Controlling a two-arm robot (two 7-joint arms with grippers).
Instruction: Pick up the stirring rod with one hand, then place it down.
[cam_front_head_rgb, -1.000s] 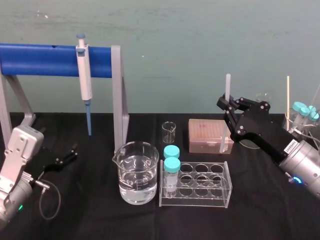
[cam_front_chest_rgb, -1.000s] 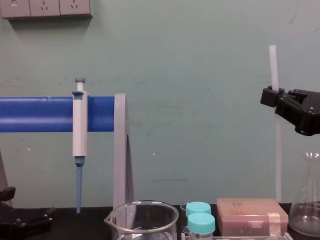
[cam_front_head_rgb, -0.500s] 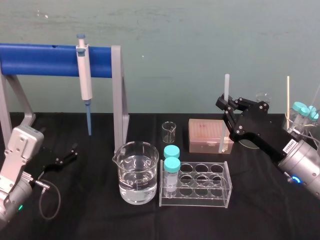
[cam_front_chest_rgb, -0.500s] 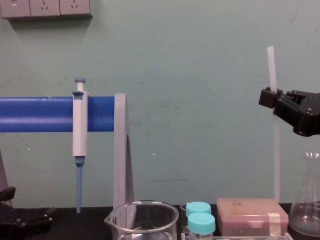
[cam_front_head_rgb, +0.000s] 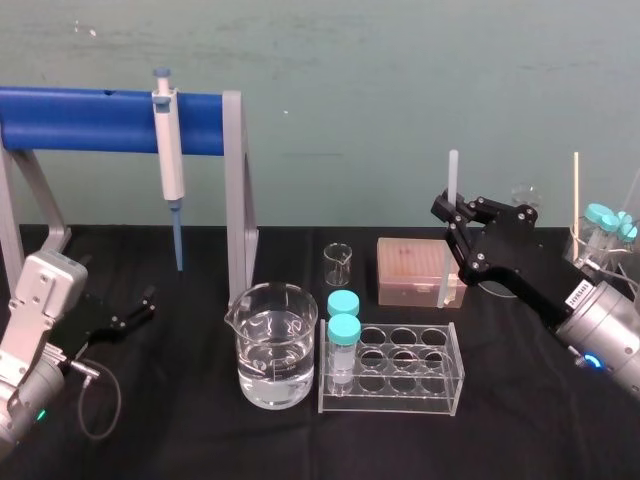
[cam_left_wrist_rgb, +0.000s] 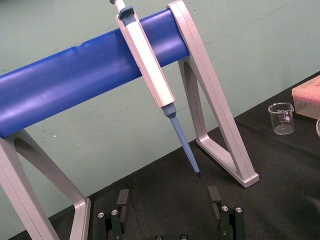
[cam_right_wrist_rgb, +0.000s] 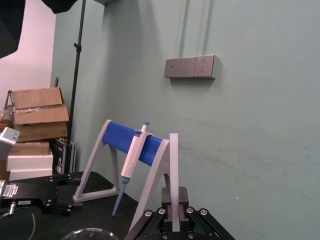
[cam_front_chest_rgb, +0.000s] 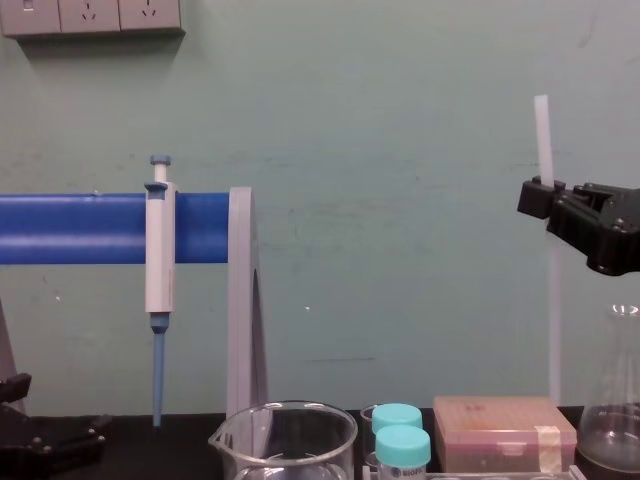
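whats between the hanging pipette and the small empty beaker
The stand's grey leg stands between the pipette and the small beaker. This shows in both the head and left wrist views.

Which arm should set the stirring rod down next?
Right: the right claw grips the stirring rod upright, while the left claw sits open, low at the far left.

Thin translucent white stirring rod (cam_front_head_rgb: 452, 172), near upright (top end free), gripped by black right pincer (cam_front_head_rgb: 451, 213)
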